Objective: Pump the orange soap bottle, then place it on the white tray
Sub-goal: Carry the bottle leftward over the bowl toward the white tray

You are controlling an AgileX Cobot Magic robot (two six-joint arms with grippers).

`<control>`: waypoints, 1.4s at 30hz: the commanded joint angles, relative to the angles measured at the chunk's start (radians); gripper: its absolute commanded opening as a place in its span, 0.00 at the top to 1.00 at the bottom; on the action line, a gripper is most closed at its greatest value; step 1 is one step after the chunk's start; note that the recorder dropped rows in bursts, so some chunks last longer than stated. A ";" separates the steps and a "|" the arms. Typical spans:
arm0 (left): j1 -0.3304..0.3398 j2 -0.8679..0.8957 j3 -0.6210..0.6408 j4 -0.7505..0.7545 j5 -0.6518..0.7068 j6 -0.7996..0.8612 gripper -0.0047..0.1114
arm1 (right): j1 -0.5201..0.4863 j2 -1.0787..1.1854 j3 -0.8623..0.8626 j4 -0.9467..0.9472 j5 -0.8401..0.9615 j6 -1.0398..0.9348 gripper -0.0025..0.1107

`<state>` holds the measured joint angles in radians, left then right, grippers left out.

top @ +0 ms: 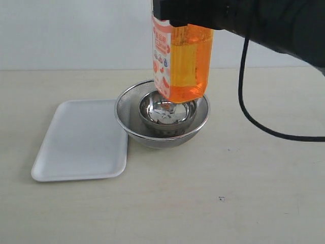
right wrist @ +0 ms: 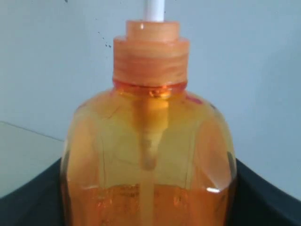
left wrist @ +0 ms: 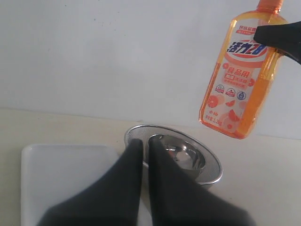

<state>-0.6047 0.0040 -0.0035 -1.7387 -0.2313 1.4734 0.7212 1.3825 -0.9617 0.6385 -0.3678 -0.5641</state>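
A: Right side?
B: Right arm extended in from upper right, held high. Right gripper clamped on the orange soap bottle.
A: Left?
B: Left gripper well above the table, fingers together, empty.

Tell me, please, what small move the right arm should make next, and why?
Probably carry the bottle sideways to above the tray, at the same height. The right arm holds it roughly upright over the bowls, its base clear of them, and the tray lies right beside them. Whether it was pumped I cannot tell.
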 commanded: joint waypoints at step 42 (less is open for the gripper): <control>-0.004 -0.004 0.003 -0.006 0.004 -0.008 0.92 | 0.247 0.618 -0.578 -0.042 -0.165 0.023 0.98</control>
<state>-0.6047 0.0040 -0.0035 -1.7387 -0.2313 1.4734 0.9650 2.0113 -1.5113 0.6407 -0.3876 -0.5462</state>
